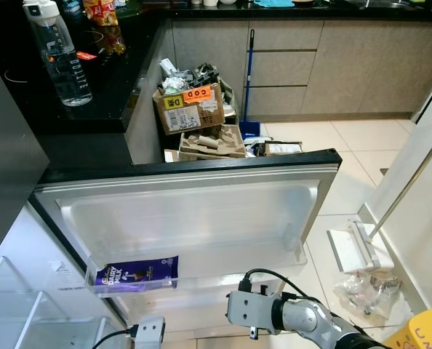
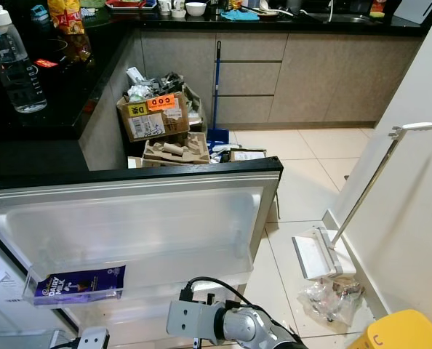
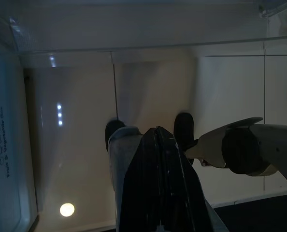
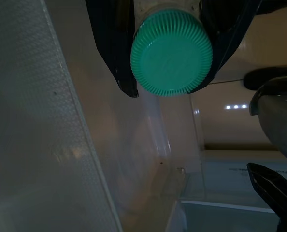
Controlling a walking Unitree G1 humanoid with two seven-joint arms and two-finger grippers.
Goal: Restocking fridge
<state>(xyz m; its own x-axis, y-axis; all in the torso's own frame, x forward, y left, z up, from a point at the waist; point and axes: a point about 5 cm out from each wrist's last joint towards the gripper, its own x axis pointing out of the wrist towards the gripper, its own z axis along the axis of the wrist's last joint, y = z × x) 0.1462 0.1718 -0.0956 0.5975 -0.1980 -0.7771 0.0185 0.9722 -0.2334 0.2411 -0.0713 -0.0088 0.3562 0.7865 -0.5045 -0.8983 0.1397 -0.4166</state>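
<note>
Right claw (image 4: 170, 58) clamps a ribbed round green bottle cap (image 4: 171, 53).

Cardboard boxes (image 1: 189, 107), broom (image 1: 248, 80), dustpan (image 1: 358, 247)

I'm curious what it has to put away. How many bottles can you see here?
2. A clear water bottle stands on the black counter beside the open fridge door. A green-capped bottle is gripped in the right hand. Others may be hidden.
</note>
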